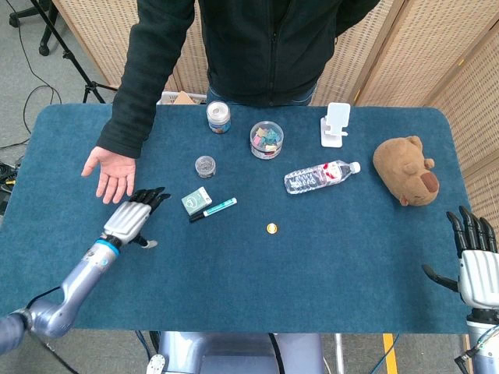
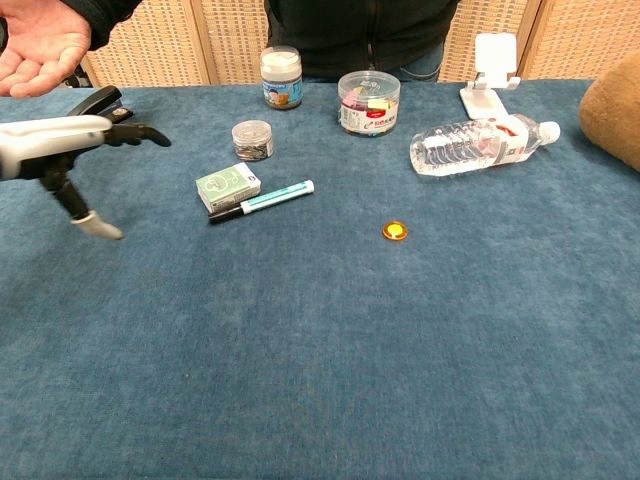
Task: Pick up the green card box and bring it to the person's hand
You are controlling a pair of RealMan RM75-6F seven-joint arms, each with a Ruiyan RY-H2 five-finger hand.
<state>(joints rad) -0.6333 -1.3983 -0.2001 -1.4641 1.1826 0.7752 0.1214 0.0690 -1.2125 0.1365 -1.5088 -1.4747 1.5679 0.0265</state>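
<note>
The green card box point(image 1: 196, 200) point(image 2: 228, 187) lies flat on the blue table, next to a teal marker point(image 1: 213, 209) point(image 2: 262, 200). The person's open palm point(image 1: 111, 173) point(image 2: 44, 46) waits at the table's left side. My left hand point(image 1: 134, 215) point(image 2: 70, 150) hovers open, fingers stretched forward, a short way left of the box and just below the person's hand; it holds nothing. My right hand point(image 1: 473, 261) stands open at the table's near right corner, far from the box, and shows only in the head view.
A black stapler point(image 2: 93, 108) lies beside my left hand. Behind the box stand a small clip jar point(image 1: 205, 166), a lidded jar point(image 1: 219, 116) and a clear tub point(image 1: 267, 139). A water bottle point(image 1: 320, 177), phone stand point(image 1: 336, 124), plush bear point(image 1: 405, 171) and orange cap point(image 1: 271, 228) lie to the right.
</note>
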